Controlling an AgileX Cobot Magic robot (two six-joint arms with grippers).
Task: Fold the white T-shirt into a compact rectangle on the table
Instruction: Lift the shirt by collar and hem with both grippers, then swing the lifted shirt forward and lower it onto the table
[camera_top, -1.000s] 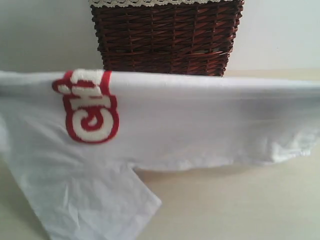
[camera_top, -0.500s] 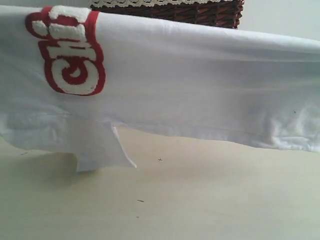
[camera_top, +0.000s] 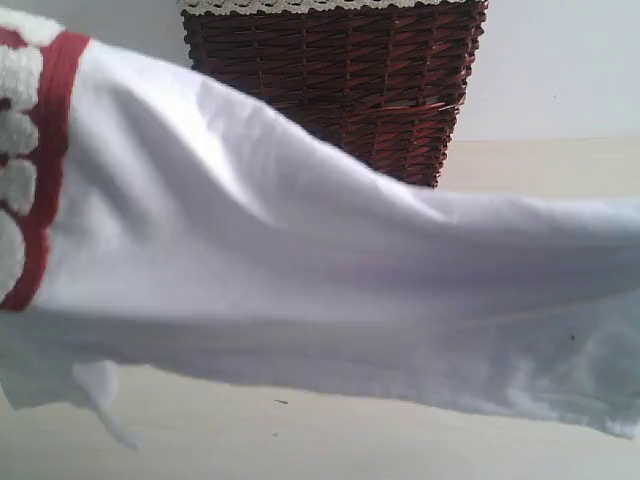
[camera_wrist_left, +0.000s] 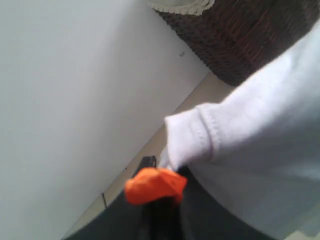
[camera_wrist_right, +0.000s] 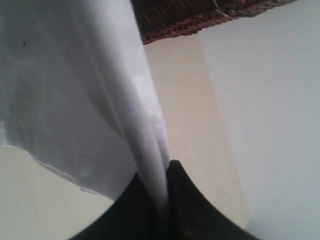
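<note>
Left gripper (camera_wrist_left: 160, 175) and right gripper (camera_wrist_right: 165, 175) clamp the hanging white T-shirt (camera_top: 300, 270); slack cloth could snag the wicker basket (camera_top: 340, 80), upper centre.

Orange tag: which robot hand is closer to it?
Left. The left gripper pinches the white T-shirt right by the orange tag; the right gripper holds another edge, no tag in sight.

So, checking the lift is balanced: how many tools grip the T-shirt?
2. The left tool pinches the white T-shirt by its orange tag; the right tool clamps a folded edge.
</note>
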